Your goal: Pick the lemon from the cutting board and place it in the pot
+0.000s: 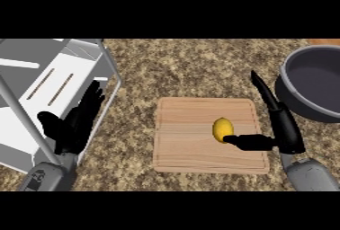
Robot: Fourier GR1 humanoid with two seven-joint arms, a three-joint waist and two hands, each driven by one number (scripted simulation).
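- Viewing the head camera, I see a wooden cutting board (199, 134) lying flat on the speckled stone desk (192, 67), near the middle of the view.
- I locate the lemon (222, 129) on the right half of the cutting board, resting on the wood with its long axis pointing away from me.
- I read the right hand (282, 123) as positioned along the board's right edge, fingers extended straight toward the far side of the desk.
- I see its thumb (249, 141) reaching sideways over the board, with the tip touching or just beside the lemon's lower right side; I cannot tell which.
- I confirm the right hand is spread wide and has hold of nothing; no finger is curled round the lemon.
- I locate the pot (312, 85), dark grey, at the right edge of the view, beyond the board's far right corner and apart from it.
- I see the left hand (76, 119) at the left, fingers straight and pointing away from me, holding nothing, overlapping the rim of a grey wire dish rack (60, 72).
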